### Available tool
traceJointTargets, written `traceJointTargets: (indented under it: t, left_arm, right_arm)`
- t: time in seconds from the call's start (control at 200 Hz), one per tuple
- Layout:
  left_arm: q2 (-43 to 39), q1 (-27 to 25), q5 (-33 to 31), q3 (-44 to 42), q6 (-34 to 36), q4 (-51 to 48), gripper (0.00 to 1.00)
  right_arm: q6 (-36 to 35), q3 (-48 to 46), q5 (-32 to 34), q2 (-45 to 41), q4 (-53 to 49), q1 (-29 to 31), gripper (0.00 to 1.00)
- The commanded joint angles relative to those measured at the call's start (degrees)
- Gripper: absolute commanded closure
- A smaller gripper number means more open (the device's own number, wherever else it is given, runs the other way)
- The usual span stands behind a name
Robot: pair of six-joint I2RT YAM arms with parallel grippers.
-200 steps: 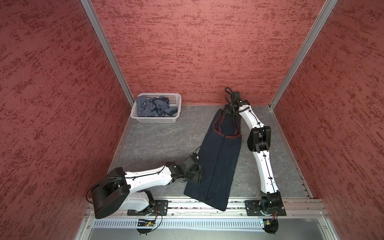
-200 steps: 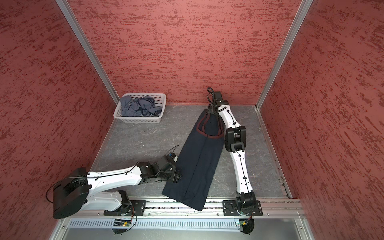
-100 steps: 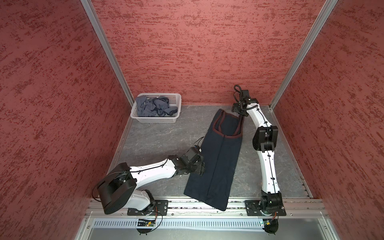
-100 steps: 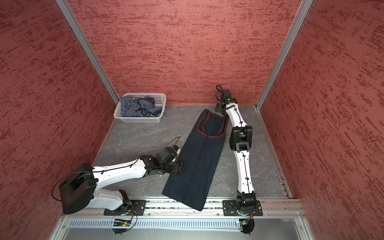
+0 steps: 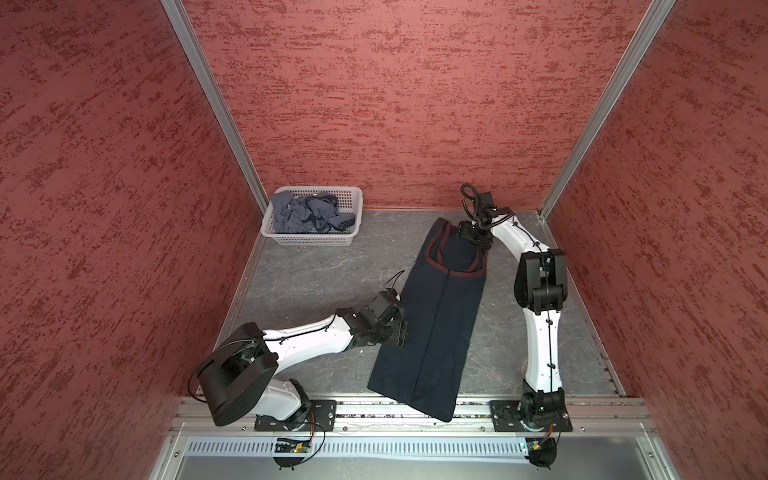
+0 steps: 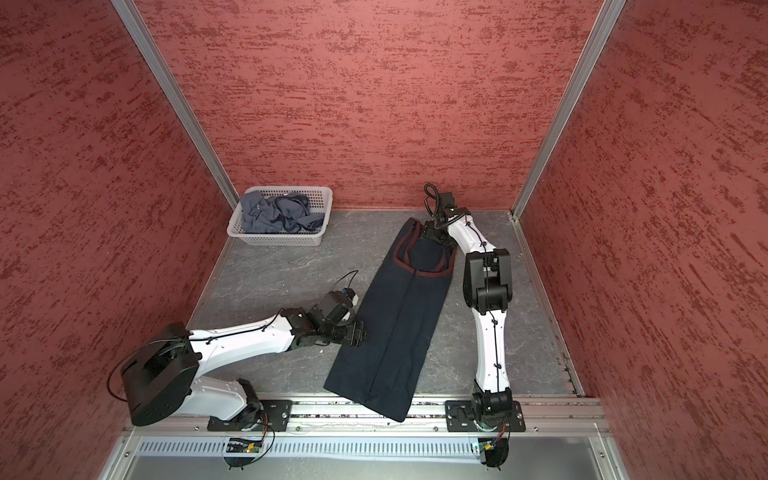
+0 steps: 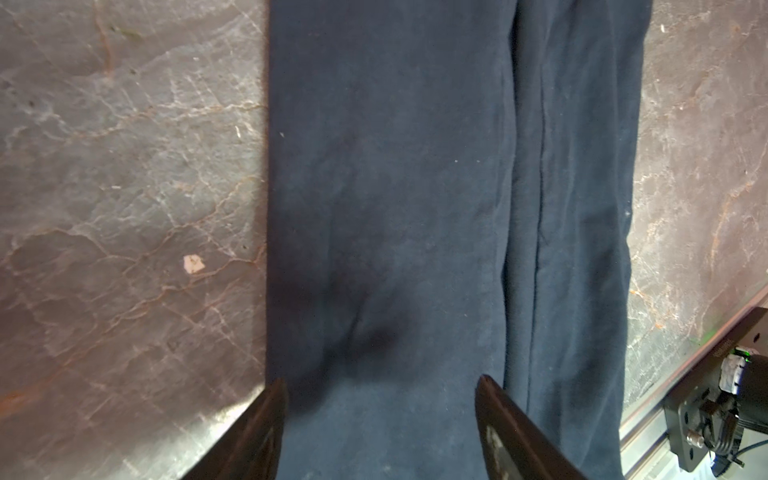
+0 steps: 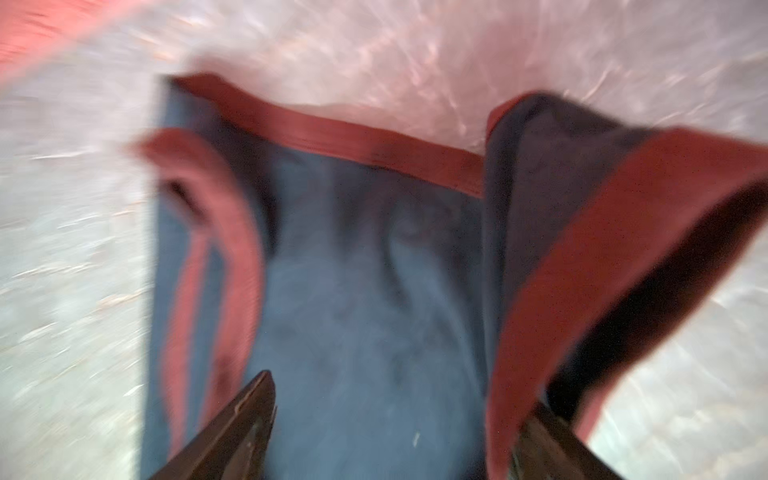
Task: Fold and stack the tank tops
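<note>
The dark navy tank top (image 5: 436,324) (image 6: 395,332) with maroon trim lies folded lengthwise as a long strip, with its straps at the far end and its hem over the front rail. My left gripper (image 5: 400,332) (image 6: 359,332) (image 7: 380,386) is open at the strip's left edge, low over the cloth (image 7: 395,187). My right gripper (image 5: 471,237) (image 6: 434,232) (image 8: 401,390) is open above the strap end (image 8: 353,270). A maroon-edged strap (image 8: 602,257) stands up beside one finger. The slate grey-blue tank top (image 5: 307,212) (image 6: 274,216) lies crumpled in the basket.
The white perforated basket (image 5: 307,240) (image 6: 272,240) stands in the far left corner. Red walls close in three sides. A metal rail (image 5: 365,409) with both arm bases runs along the front edge. Bare grey table (image 5: 316,282) lies between basket and strip.
My right gripper opened wider, swung out toward the back corner, then came back over the straps. The strap end now lies flatter. My left gripper shifted slightly along the strip's left edge.
</note>
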Motion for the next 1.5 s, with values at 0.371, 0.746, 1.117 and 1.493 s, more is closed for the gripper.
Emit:
traceJointTargets:
  t: [0.371, 0.746, 1.117, 1.493]
  left_arm:
    - [6.74, 2.24, 3.35, 5.47, 2.75, 3.11, 0.28]
    - [6.35, 2.59, 3.09, 4.11, 2.32, 3.92, 0.28]
    - [6.71, 2.62, 3.43, 3.29, 1.97, 4.56, 0.28]
    - [7.29, 2.79, 3.44, 3.52, 1.79, 4.91, 0.28]
  right_arm:
    - [-0.49, -30.35, 3.95, -22.23, 12.61, -1.08, 0.18]
    - [4.83, -24.71, -3.58, -13.49, 19.05, -12.27, 0.32]
    - [9.24, -16.45, -14.35, -2.97, 24.86, -17.44, 0.40]
    - [10.19, -10.82, -9.93, 3.40, 19.83, -17.34, 0.62]
